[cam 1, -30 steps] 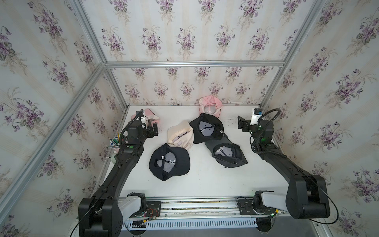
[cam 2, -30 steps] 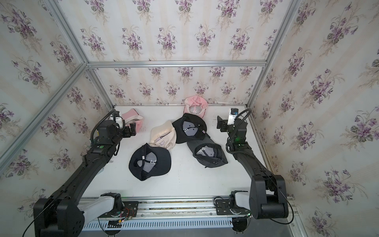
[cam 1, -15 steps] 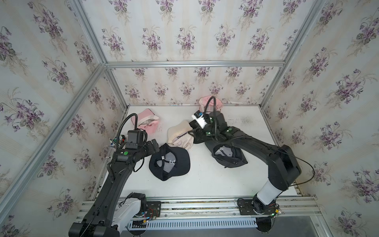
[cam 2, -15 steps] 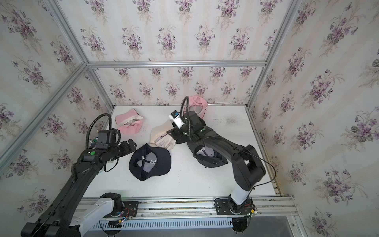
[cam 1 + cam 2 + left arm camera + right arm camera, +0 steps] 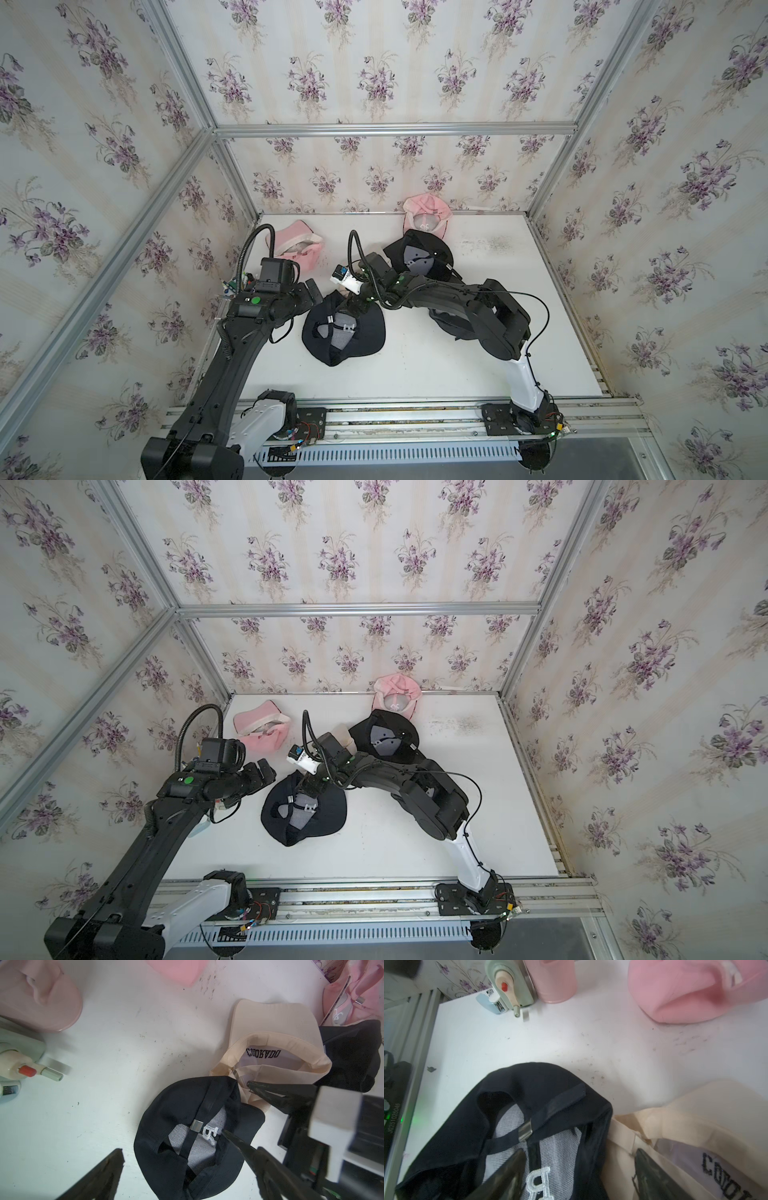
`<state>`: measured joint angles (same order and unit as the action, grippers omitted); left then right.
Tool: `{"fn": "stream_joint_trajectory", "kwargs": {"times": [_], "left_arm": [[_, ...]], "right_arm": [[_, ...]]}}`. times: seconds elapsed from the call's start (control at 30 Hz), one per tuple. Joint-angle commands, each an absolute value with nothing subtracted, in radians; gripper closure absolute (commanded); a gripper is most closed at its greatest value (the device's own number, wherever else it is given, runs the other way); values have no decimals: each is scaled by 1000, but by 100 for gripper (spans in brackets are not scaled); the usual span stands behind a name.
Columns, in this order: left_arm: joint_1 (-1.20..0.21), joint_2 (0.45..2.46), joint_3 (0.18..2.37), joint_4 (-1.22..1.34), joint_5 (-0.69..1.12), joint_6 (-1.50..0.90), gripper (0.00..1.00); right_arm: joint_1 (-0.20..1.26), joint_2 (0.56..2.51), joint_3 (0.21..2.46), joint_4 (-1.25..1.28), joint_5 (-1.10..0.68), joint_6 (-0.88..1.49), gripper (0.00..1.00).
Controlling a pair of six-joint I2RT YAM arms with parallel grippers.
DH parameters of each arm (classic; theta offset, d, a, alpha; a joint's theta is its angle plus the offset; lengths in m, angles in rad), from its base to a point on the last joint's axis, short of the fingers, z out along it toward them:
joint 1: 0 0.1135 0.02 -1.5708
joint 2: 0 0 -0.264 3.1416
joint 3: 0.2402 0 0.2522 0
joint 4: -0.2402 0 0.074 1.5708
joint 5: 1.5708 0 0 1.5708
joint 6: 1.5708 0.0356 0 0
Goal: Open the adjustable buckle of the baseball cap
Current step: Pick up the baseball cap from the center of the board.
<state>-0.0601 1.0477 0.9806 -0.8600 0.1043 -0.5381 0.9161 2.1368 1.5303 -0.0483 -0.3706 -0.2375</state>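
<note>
The black cap [image 5: 345,332] is laid crown down on the table [image 5: 457,365], so that its lining [image 5: 556,1147] faces up and the strap [image 5: 207,1103] across its rear opening, with the metal buckle [image 5: 196,1126] midway along it, is exposed from above. The buckle appears clamped on the strap, so the task is judged not yet done. A beige cap [image 5: 280,1028] is touching the black cap's rim.

The right gripper [image 5: 579,1152] is tilted well off vertical over the black cap from a right arm [image 5: 457,295] folded at the elbow. Its jaws are spread wide and empty, one finger above the lining near the buckle and one above the beige cap's edge, presumably for a pinch on the strap. The left gripper [image 5: 313,291] is tilted mostly downward just beside the black cap, jaws spread and empty, probably in readiness for steadying.
</note>
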Motion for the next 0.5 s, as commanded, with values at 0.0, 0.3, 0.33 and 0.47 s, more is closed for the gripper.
{"fn": "stream_joint_trajectory", "kwargs": {"times": [0.0,0.3,0.33,0.47], "left_arm": [[-54,1068,1029,-879,97,-483,1],[-46,1070,1095,-889,58,-415,0],[-46,1074,1096,-886,58,-412,0],[-44,1094,1099,-858,64,-402,0]], "right_arm": [[919,2175,1544,-39,-329,-265,17],[919,2254,1616,-114,-330,-331,48],[919,2253,1617,-119,-334,-327,56],[920,2221,1576,-101,-363,-304,79]]}}
